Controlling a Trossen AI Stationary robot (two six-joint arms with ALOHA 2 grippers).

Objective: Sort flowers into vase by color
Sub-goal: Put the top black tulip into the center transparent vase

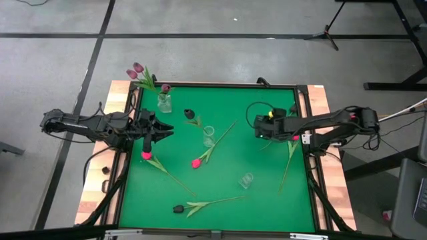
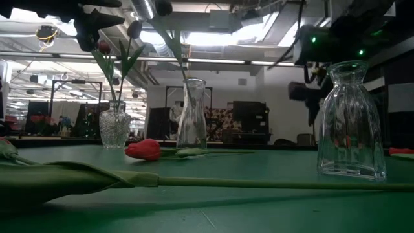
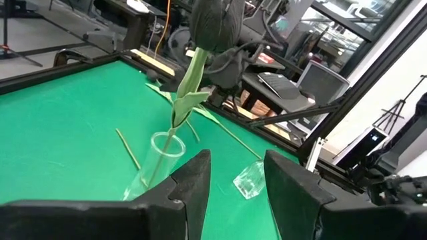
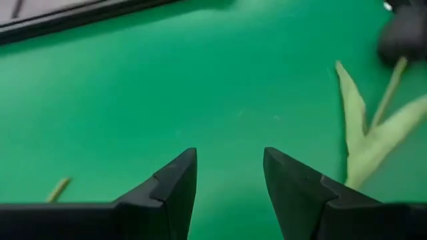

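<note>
Both grippers are open and touch nothing. My left gripper [image 1: 167, 130] [image 3: 237, 180] hovers by the table's left edge and faces a small glass vase [image 1: 209, 135] [image 3: 160, 160], in which a near-black tulip [image 1: 189, 112] [image 3: 213, 20] stands leaning. My right gripper [image 1: 255, 127] [image 4: 230, 180] hangs over bare green mat at the right; a dark tulip head [image 4: 403, 33] shows at the edge of its wrist view. A far-left vase [image 1: 164, 102] holds purple tulips [image 1: 137, 70]. Two pink tulips [image 1: 145, 155] [image 1: 196, 162] and a dark one [image 1: 178, 209] lie flat on the mat. Another pink one [image 1: 293, 138] lies under the right arm.
A third glass vase [image 1: 247, 180] [image 3: 250, 180] sits on the mat right of centre, toward the near edge. A raised dark frame [image 1: 220, 85] borders the green mat, with wooden table edges [image 1: 120, 93] outside it. Cables [image 1: 257, 110] loop near the right arm. Tripod legs stand on the floor beyond.
</note>
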